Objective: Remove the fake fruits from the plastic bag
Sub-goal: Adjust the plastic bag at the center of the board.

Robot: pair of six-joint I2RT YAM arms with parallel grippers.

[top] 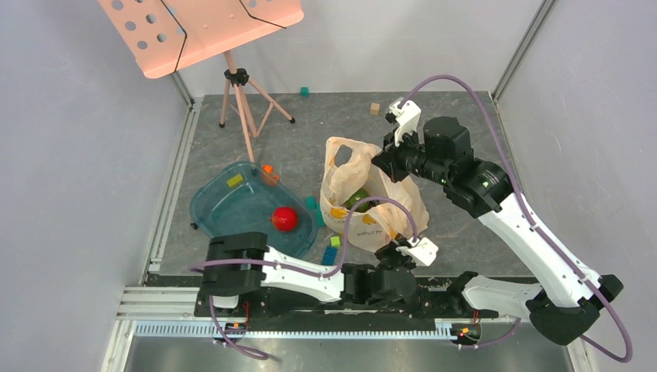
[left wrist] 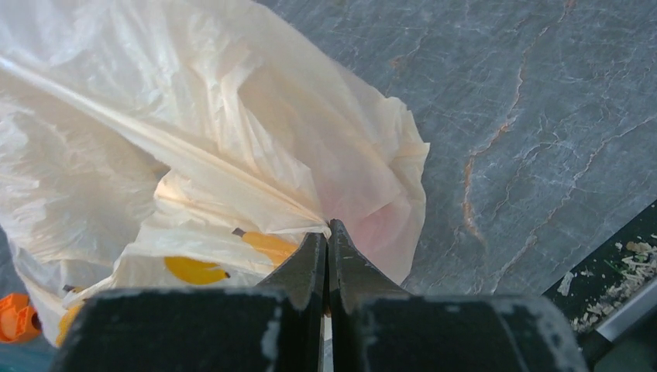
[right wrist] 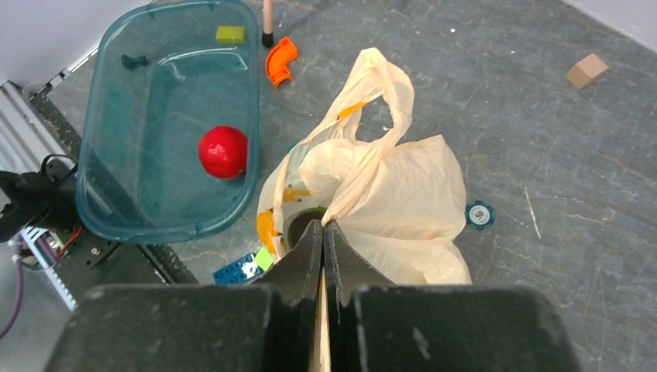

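Grey marbled desk [top: 465, 124], enclosed by pale walls. Near its middle the plastic bag [top: 352, 174] is held at two places: the left hand [left wrist: 328, 232] is closed on the film at the near bottom edge, and the right hand [right wrist: 323, 231] is closed on a fold by the mouth. This double grip is judged to stretch the bag so that it can be tipped and emptied. One red fruit [top: 284, 218] is already seen in the teal tray [top: 232, 209]. A dark, green-rimmed item [right wrist: 304, 225] is glimpsed inside the bag, its kind not determinable.
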